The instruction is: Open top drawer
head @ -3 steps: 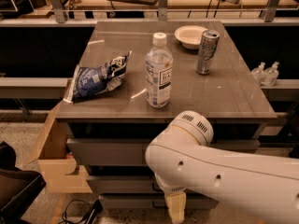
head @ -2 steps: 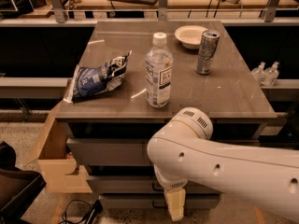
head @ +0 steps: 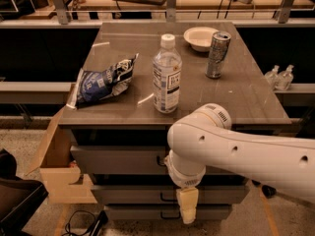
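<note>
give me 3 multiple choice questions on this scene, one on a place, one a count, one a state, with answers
1. Where is the gripper relative to the cabinet?
A) behind it
B) to its left
C) in front, low, below the top drawer

2. How many drawer fronts does the cabinet show?
A) two
B) three
C) four

3. The water bottle is
A) upright, capped
B) lying on its side
C) upright, cap off

Answers: 1 C, it hangs before the lower drawers; 2 B, three grey fronts are stacked; 3 A, it stands with its white cap on.
</note>
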Tool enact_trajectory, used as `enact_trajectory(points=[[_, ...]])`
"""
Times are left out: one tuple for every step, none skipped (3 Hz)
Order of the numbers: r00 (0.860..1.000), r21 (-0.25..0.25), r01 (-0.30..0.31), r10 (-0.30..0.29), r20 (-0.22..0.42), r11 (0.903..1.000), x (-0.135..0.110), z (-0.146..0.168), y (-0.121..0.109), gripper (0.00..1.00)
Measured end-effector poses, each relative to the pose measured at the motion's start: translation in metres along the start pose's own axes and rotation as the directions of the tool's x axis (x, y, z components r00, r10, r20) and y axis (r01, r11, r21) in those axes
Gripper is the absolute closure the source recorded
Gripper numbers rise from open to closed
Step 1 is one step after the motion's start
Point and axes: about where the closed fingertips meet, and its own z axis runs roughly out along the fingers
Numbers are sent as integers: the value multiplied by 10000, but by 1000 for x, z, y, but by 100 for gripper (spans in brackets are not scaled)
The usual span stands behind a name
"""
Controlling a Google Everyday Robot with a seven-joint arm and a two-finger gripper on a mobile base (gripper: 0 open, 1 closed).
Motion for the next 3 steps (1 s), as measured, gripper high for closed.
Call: enact_trajectory(points=[[10000, -24, -5, 5, 11, 10000, 0, 1, -1, 11], [9994, -219, -283, 287, 183, 9994, 0, 11, -7, 27], [9994, -218, -282, 286, 182, 9994, 0, 10, -7, 50]])
